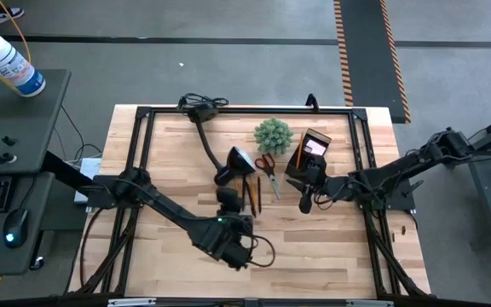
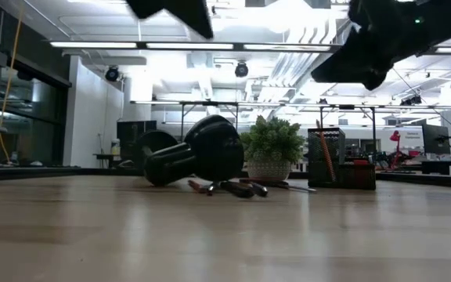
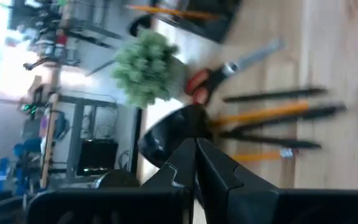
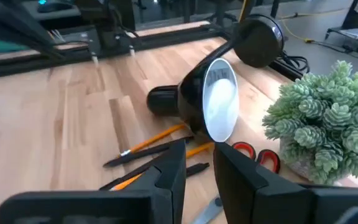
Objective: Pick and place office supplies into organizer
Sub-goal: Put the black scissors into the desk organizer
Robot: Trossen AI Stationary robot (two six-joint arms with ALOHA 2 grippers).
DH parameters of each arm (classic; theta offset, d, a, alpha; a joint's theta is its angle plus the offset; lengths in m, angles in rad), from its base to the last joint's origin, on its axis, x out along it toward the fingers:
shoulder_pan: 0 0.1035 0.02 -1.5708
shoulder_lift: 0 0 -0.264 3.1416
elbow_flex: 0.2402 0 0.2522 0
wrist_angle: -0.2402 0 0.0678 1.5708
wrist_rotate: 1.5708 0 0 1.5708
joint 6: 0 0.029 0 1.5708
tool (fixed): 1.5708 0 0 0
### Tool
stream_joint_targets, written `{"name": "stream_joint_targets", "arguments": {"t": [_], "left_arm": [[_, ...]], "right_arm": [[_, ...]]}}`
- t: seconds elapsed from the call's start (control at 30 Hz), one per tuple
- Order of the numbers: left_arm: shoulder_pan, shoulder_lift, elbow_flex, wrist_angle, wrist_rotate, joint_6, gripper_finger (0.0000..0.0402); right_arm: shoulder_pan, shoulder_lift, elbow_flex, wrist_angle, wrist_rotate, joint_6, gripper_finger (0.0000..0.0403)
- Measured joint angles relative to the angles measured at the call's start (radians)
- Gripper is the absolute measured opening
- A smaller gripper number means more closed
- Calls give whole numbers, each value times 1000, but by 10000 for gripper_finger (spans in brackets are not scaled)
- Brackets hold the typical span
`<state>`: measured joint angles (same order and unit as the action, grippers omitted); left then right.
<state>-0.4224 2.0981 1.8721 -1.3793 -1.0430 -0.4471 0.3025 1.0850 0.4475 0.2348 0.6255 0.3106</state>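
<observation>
Left claw (image 1: 244, 252), fingers together and empty, hangs over the middle of the counter; right claw (image 1: 307, 189), slightly apart and empty, hovers beside the organizer (image 1: 312, 149), likely lining up on pencils (image 1: 252, 194) and scissors (image 1: 268, 168) lying loose by the lamp (image 1: 233, 164)

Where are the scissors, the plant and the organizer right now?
scissors (image 1: 267, 165): high view, on the red handles.
plant (image 1: 273, 135): high view, middle of the green top.
organizer (image 2: 343, 160): low view, on its dark front wall.
</observation>
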Motion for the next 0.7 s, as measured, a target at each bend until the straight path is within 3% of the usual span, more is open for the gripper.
{"name": "stream_joint_targets", "arguments": {"t": [0.2, 0.47, 0.7], "left_arm": [[-40, -20, -3, -201, -28, -254, 5], [-111, -46, -106, -189, -37, -386, 5], [-179, -51, -249, -192, -45, -613, 5]], "right_arm": [[-25, 119, 126, -106, -19, -22, 74], [-120, 320, 387, -407, -65, 0, 86], [-231, 476, 534, -545, -138, 27, 134]]}}
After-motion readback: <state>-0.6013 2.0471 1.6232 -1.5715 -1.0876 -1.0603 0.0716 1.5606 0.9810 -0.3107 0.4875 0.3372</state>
